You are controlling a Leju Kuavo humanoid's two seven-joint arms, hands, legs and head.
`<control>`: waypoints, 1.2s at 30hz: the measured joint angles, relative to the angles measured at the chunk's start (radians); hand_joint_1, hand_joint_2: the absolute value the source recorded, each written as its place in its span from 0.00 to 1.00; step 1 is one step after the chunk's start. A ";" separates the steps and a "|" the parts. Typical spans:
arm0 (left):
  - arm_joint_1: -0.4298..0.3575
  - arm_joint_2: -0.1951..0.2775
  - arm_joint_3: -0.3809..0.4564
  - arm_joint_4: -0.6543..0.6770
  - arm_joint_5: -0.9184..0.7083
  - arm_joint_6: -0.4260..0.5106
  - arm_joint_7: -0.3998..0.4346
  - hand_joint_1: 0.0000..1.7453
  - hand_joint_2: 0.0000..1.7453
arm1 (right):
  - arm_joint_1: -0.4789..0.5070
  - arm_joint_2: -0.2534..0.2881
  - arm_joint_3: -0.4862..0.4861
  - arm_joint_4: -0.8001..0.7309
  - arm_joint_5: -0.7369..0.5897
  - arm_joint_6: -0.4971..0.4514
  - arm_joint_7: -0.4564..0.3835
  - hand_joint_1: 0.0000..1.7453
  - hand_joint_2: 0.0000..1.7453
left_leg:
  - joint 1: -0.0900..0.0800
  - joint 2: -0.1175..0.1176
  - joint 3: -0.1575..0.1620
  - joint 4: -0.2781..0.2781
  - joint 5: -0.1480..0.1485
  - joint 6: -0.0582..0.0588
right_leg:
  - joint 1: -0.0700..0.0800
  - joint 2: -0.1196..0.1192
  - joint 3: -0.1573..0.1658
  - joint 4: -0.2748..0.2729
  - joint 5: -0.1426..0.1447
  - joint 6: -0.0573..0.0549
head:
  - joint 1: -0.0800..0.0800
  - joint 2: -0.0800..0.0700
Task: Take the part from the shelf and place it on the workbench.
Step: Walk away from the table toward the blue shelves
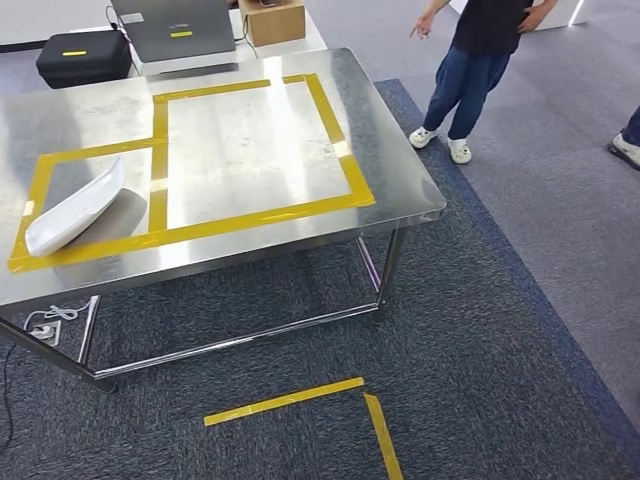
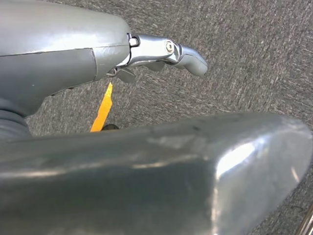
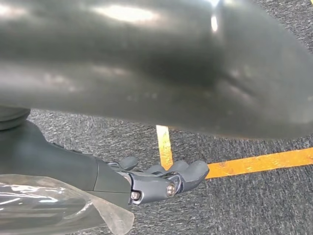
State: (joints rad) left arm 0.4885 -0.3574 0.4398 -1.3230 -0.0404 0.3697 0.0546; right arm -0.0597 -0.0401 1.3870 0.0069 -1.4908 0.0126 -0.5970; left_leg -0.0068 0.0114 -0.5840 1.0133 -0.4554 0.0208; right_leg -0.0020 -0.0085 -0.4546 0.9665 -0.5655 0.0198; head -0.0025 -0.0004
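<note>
1. Left hand (image 2: 122, 54) is closest to its wrist cam. It hangs over the dark grey carpet (image 1: 490, 350) with fingers (image 2: 186, 56) loosely bent and nothing in them. A strip of yellow floor tape (image 2: 103, 110) shows beyond them.
2. Right hand (image 3: 140, 183) also hangs above the carpet. Its fingers are loosely bent and apart, with nothing in the grasp. Clear plastic wrap (image 3: 55, 205) sits on the wrist cover. Two floor tape strips meet at a right angle just past the fingertips.
3. Part (image 1: 75, 208): a white, long, curved shell lying on the workbench (image 1: 392, 170), far from both hands. It's on the left section of the top, set diagonally inside the smaller taped box (image 1: 158, 180). The near end reaches the box's front-left corner and the far end points toward the middle of the table.
4. Workbench is a bare stainless top on a steel tube frame. A larger taped box (image 1: 332, 120) adjoins the small one on its right and shares a tape line with it.
5. On the floor in front of the bench, an L-shaped tape corner (image 1: 302, 400). A power strip with cable (image 1: 45, 328) lies under the bench's left end.
6. Behind the bench on a white surface: black case (image 1: 83, 55), grey case (image 1: 181, 30), cardboard box (image 1: 273, 20).
7. A person (image 1: 472, 70) in a dark top, blue trousers and white shoes stands on the carpet past the bench's far right corner. Another person's shoe (image 1: 626, 148) shows at the right edge.
</note>
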 joint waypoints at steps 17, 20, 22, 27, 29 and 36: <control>-0.086 0.009 0.206 0.014 0.345 -0.666 -0.121 0.00 0.00 | -0.049 -0.082 -0.068 0.000 0.000 0.330 -0.102 0.00 0.00 | -0.001 0.000 -0.002 0.000 0.002 0.002 | -0.001 0.000 -0.002 0.000 0.002 0.003 | 0.000 0.000; -0.091 0.011 0.223 0.017 0.346 -0.662 -0.121 0.00 0.00 | -0.051 -0.086 -0.074 0.000 0.000 0.331 -0.102 0.00 0.00 | -0.001 0.000 -0.003 0.000 0.002 0.002 | -0.001 -0.001 -0.002 0.000 0.002 0.003 | 0.000 0.000; -0.093 0.011 0.230 0.019 0.346 -0.662 -0.121 0.00 0.00 | -0.053 -0.087 -0.078 0.000 0.000 0.332 -0.102 0.00 0.00 | -0.001 0.000 -0.003 0.000 0.002 0.002 | -0.001 0.000 -0.002 0.000 0.002 0.003 | 0.000 0.000; -0.095 0.012 0.235 0.023 0.346 -0.662 -0.121 0.00 0.00 | -0.053 -0.091 -0.083 0.000 0.000 0.332 -0.102 0.00 0.00 | -0.001 0.000 -0.003 0.000 0.002 0.002 | -0.001 0.000 -0.002 0.000 0.002 0.003 | 0.000 0.000; -0.095 0.012 0.237 0.025 0.346 -0.662 -0.121 0.00 0.00 | -0.053 -0.091 -0.083 0.000 0.000 0.332 -0.102 0.00 0.00 | -0.001 0.000 -0.003 0.000 0.002 0.002 | -0.001 0.000 -0.002 0.000 0.002 0.003 | 0.000 0.000; -0.097 0.012 0.239 0.027 0.346 -0.662 -0.121 0.00 0.00 | -0.053 -0.092 -0.083 0.000 0.000 0.332 -0.102 0.00 0.00 | -0.001 0.000 -0.003 0.000 0.002 0.002 | -0.001 0.000 -0.002 0.000 0.002 0.003 | 0.000 0.000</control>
State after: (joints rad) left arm 0.3920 -0.3449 0.6790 -1.2958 0.3056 -0.2922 -0.0660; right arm -0.1128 -0.1320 1.3039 0.0072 -1.4908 0.3441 -0.6989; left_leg -0.0076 0.0115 -0.5869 1.0137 -0.4532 0.0229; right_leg -0.0028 -0.0090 -0.4570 0.9666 -0.5637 0.0227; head -0.0023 -0.0004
